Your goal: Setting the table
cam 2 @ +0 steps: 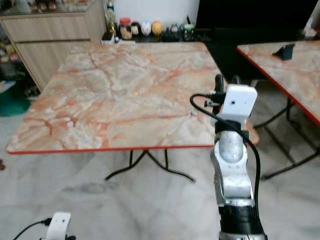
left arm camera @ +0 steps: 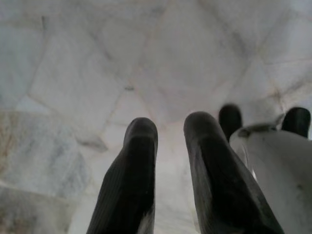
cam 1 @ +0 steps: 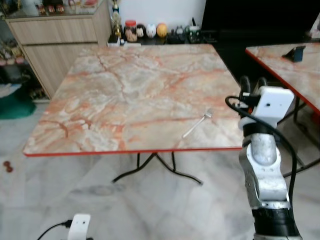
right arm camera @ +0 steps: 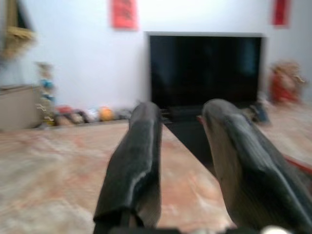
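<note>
Closest to me, my left end effector (left arm camera: 168, 161) hangs low by my side, pointed at the pale marble floor (cam 1: 150, 205). Its two fingers stand a narrow gap apart with nothing between them, so I read it as idle and empty, parked out of the way.

My right arm is raised in front of me, with the right end effector (cam 1: 253, 84) up at the right edge of the table (cam 1: 100, 125). Its two black fingers (right arm camera: 134, 161) are parted, with a clear gap and nothing held; through that gap I see only the marble top and the dark television (right arm camera: 204, 70) beyond. It touches nothing that I can make out. I judge it sits there because the arm is lined up along the table's right side, close to the one utensil laid out.

That utensil, a fork (cam 1: 198, 123), lies flat on the table near the front right corner, tines pointing away from me, handle angled back toward the front edge. It looks like a place setting begun on that side, since the rest of the top is bare marble.

Further off, a second table (cam 1: 285, 70) stands to the right with a small blue object (cam 1: 298, 53) on it, and a wooden sideboard (cam 1: 55, 40) sits far left.
</note>
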`<state>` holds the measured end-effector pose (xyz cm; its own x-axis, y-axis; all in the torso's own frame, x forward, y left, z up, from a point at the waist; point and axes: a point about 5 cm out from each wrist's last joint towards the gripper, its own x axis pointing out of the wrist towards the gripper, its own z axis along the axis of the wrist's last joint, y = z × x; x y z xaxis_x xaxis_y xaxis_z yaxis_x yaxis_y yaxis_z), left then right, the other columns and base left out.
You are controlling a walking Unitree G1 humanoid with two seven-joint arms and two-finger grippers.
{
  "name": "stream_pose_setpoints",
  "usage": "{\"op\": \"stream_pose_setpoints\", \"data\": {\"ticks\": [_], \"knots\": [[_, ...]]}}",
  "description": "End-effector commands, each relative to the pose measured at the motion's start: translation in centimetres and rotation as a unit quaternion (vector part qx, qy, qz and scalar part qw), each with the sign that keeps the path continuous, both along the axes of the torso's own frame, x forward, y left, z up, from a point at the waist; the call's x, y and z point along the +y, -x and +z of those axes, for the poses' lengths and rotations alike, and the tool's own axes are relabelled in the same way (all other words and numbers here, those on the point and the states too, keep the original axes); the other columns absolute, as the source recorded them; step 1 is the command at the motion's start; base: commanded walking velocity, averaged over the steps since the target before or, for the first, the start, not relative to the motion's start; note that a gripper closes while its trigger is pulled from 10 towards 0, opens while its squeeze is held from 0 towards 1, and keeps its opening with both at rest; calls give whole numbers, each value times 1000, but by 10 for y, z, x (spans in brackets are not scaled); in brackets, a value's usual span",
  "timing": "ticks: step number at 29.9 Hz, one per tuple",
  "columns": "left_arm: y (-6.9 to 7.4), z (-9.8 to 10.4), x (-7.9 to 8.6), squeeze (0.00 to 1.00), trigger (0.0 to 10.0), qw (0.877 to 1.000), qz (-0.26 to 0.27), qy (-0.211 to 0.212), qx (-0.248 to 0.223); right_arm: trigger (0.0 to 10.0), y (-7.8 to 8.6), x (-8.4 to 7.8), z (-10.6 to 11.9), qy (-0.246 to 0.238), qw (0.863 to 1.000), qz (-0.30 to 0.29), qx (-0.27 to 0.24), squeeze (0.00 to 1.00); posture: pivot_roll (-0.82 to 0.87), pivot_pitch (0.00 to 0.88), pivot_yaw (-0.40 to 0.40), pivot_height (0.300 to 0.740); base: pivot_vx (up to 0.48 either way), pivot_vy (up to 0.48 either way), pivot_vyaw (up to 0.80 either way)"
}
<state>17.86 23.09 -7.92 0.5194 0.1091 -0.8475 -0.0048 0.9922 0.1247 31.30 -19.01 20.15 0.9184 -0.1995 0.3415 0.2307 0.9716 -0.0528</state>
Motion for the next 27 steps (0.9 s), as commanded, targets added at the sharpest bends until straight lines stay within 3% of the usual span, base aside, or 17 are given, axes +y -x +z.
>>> {"op": "stream_pose_setpoints", "data": {"ticks": [1, 27], "knots": [[2, 0, 4, 0, 10000, 1000, -3, -7, 5, 10000, 0, 4, 8, -1, 1000, 7, -15, 0, -66, 0, 3, 740, 0, 0, 0], [4, -1, 4, 0, 10000, 1000, -10, -5, 9, 10000, 2, 4, 1, -6, 1000, -1, -7, 0, -62, 0, 5, 740, 0, 0, 0]]}}
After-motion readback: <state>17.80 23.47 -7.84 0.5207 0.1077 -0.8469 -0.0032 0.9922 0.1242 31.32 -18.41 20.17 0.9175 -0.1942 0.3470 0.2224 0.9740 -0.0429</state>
